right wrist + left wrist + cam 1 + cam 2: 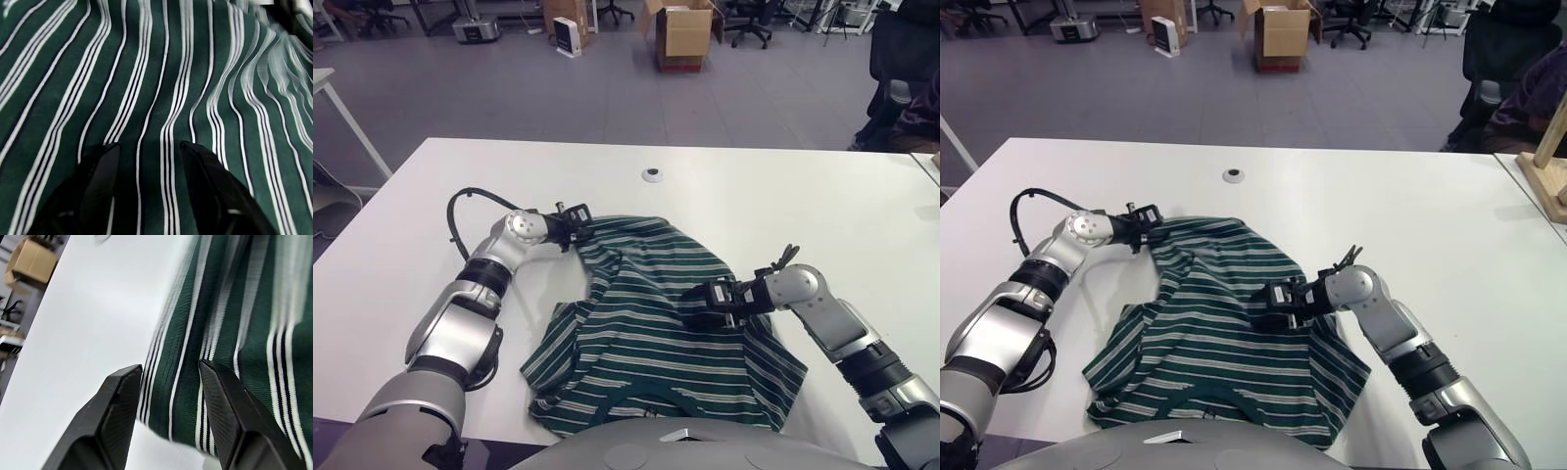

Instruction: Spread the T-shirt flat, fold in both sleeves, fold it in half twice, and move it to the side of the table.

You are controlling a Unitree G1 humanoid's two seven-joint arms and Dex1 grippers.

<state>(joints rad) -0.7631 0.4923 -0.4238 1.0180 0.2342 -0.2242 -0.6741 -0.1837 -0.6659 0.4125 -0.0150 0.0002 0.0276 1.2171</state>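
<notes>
The dark green T-shirt (646, 333) with white stripes lies crumpled on the white table (803, 206), its collar toward the near edge. My left gripper (576, 223) sits at the shirt's far left corner. In the left wrist view its fingers (117, 416) stand apart, the striped hem (181, 382) lying between them. My right gripper (700, 304) rests low over the right middle of the shirt. It is open, and its dark fingers (98, 181) straddle flat striped cloth (161, 73).
A small round cap (652, 175) is set in the table beyond the shirt. Bare tabletop stretches to the far side and to the right. A wooden stand (1549, 162) rises at the right edge. A cardboard box (683, 34) sits on the floor behind.
</notes>
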